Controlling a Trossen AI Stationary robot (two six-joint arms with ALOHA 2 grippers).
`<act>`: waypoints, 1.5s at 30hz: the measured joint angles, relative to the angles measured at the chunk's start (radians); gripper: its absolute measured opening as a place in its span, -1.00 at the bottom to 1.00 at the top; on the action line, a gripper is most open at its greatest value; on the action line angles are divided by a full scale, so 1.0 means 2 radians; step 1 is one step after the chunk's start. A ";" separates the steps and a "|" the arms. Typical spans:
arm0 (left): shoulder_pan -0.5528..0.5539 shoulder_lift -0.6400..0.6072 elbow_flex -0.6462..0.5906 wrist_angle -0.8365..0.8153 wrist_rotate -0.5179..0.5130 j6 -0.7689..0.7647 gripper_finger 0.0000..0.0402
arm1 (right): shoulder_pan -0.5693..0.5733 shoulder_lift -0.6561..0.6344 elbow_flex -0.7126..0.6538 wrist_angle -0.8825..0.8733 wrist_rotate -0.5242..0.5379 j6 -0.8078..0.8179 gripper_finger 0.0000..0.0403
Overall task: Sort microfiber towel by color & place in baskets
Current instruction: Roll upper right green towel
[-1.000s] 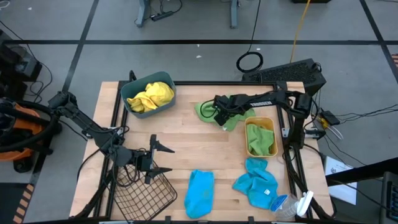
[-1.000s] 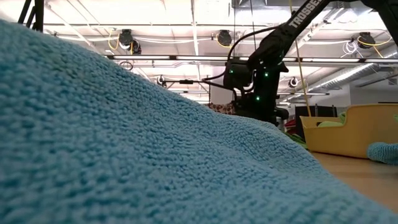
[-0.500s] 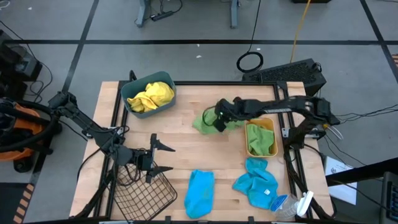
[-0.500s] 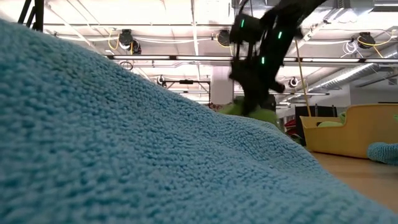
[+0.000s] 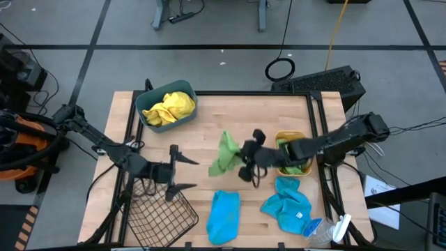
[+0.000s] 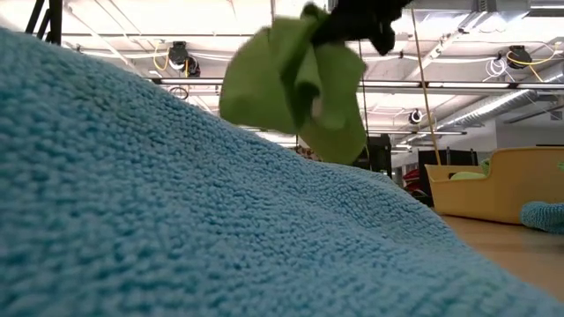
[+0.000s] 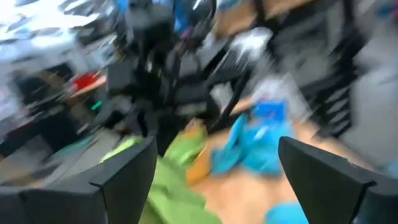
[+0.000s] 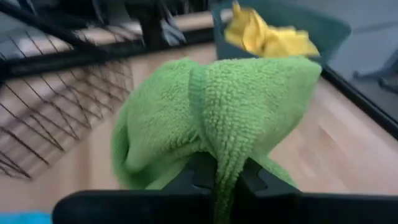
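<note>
Fingers of the right gripper (image 5: 245, 162) are clamped on 1 green towel (image 5: 224, 153), which hangs off the table from the pinch; in the right wrist view the cloth (image 8: 214, 121) drapes over both dark fingers. That makes the carry of a green cloth the step in hand, as I judge it.

Just behind this gripper, along its own arm, sits the orange-yellow tub (image 5: 304, 137) with the other green towel (image 5: 293, 156) already in it. But the next move likely calls for carrying the held cloth away from that tub to mid-table and handing it to the left gripper.

Just beside the gripper, toward the table's near edge, lie 2 blue towels: 1 folded flat (image 5: 224, 215) and 1 crumpled (image 5: 287, 204), the latter close to a clear bottle (image 5: 329, 231). Neither is in a basket yet.

Ahead of the gripper, well apart, the left gripper (image 5: 172, 172) hovers at the rim of the wire-mesh basket (image 5: 162, 214), its fingers spread and holding nothing; the basket looks empty, and by elimination the blue pair belongs there.

Farthest off, toward the table's far corner, the teal bin (image 5: 148, 120) holds the yellow towels (image 5: 168, 107).
</note>
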 joint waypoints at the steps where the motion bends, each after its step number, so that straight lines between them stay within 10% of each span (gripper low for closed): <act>1: 0.000 0.000 0.000 0.015 0.021 -0.001 0.70 | 0.015 0.005 0.000 0.016 0.019 0.001 -0.97; 5: -0.003 0.004 0.000 0.036 0.072 -0.005 0.70 | 0.064 0.036 0.000 0.116 0.106 -0.057 -0.97; 16: 0.010 0.068 0.000 0.152 0.047 0.005 0.70 | 0.089 0.079 0.000 0.312 0.058 -0.269 -0.97; 30: 0.028 0.127 0.000 0.204 -0.067 0.054 0.70 | 0.082 0.090 0.000 0.336 0.060 -0.289 -0.97; 45: 0.068 0.127 0.000 0.124 -0.069 0.039 0.70 | 0.085 0.090 0.000 0.335 0.059 -0.284 -0.97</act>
